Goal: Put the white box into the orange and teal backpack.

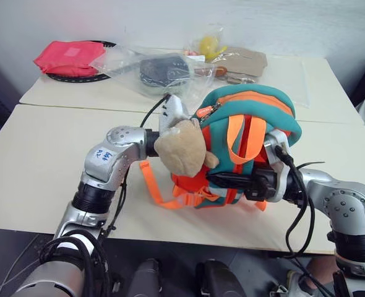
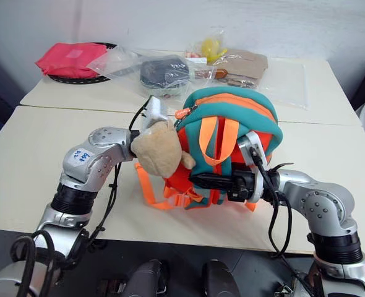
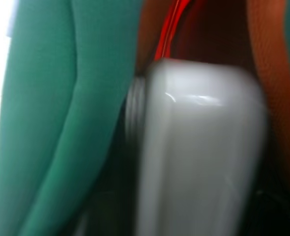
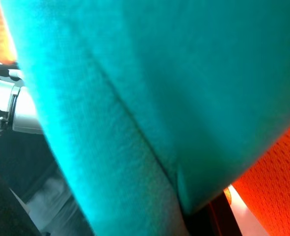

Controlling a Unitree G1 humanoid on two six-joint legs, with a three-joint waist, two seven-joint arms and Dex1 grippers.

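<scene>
My right gripper [image 2: 198,181] is clenched on the backpack [image 2: 232,117]. The box [image 3: 199,147] lies inside the backpack, beside my left fingers; their state: cannot tell.

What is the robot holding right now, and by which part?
The right gripper is clamped on the orange and teal backpack at its lower strap side.

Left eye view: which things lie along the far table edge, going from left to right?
Red cloth bundle → dark item in a clear plastic bag → yellow item in a small clear bag → tan cardboard piece.
</scene>
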